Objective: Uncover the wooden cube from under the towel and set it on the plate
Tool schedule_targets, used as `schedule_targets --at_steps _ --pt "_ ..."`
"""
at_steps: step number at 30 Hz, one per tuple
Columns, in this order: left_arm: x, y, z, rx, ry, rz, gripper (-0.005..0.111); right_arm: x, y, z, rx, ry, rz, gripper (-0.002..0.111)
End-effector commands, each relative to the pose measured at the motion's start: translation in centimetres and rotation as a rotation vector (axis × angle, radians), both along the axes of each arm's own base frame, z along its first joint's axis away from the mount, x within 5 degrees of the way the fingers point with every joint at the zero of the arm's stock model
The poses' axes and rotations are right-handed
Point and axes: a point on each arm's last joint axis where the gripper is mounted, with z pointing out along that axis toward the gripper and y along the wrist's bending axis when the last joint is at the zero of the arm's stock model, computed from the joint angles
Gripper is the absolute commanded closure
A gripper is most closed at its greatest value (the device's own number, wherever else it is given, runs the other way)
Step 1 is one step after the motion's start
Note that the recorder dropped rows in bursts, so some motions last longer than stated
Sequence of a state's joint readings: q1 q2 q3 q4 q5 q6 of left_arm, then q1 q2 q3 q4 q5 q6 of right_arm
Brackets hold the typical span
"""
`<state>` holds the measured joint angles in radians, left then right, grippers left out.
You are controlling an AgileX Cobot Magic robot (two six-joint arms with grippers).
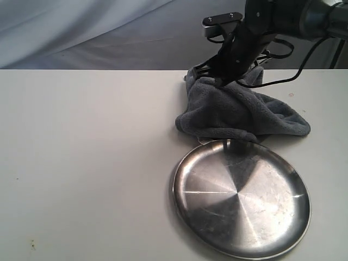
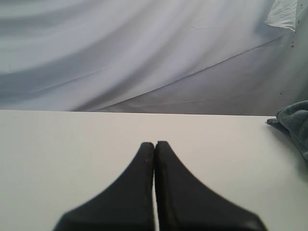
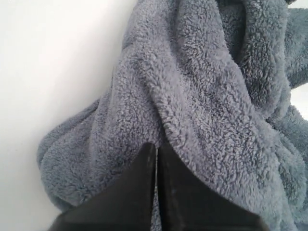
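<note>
towel [image 1: 239, 111]: soft, light, floppy, bunched just beyond the plate [image 1: 242, 198]
right gripper [image 3: 156, 144]: pressed together, empty, over the towel
wooden cube: hidden

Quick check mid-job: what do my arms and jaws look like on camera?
Right arm: dark, glossy grey links, loose black cables behind it, a black bracket with screws on top. The left gripper and right gripper have matte black jaws, wedge-shaped, narrowing to rounded tips.
</note>
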<state>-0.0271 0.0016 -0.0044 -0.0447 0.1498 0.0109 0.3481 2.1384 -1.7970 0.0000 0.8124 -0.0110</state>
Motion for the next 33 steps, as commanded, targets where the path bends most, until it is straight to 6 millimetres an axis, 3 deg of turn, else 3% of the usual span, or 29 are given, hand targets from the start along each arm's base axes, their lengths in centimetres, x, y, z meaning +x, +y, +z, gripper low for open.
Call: schedule_targets --at_steps 1,3,5,9,11,13,20,26,33 --pt "0.0 0.0 -0.1 0.0 -0.001 -0.001 0.105 0.0 0.0 0.7 -0.011 -0.041 0.026 0.081" --pt "0.0 0.0 -0.1 0.0 -0.001 -0.001 0.105 0.2 -0.1 0.8 -0.039 -0.069 0.051 0.057" --pt "0.0 0.0 -0.1 0.0 -0.001 -0.001 0.105 0.5 -0.4 1.0 -0.08 -0.112 0.066 0.041" --pt "0.0 0.0 -0.1 -0.002 -0.001 0.0 0.105 0.7 -0.4 0.6 -0.088 -0.116 0.057 0.039" --pt "0.0 0.0 -0.1 -0.002 -0.001 0.0 0.105 0.8 -0.4 -0.7 -0.095 -0.08 0.05 0.039" --pt "0.0 0.0 -0.1 -0.002 -0.001 0.0 0.105 0.9 -0.3 -1.8 -0.107 -0.047 0.05 0.041" --pt "0.0 0.0 -0.1 -0.001 -0.001 -0.001 0.105 0.7 -0.2 -2.2 -0.087 -0.01 0.033 0.046" --pt "0.0 0.0 -0.1 -0.001 -0.001 -0.001 0.105 0.5 -0.3 -3.7 -0.1 0.063 0.025 0.052" --pt "0.0 0.0 -0.1 -0.002 -0.001 0.0 0.105 0.2 -0.4 -2.8 -0.1 0.063 0.024 0.089"
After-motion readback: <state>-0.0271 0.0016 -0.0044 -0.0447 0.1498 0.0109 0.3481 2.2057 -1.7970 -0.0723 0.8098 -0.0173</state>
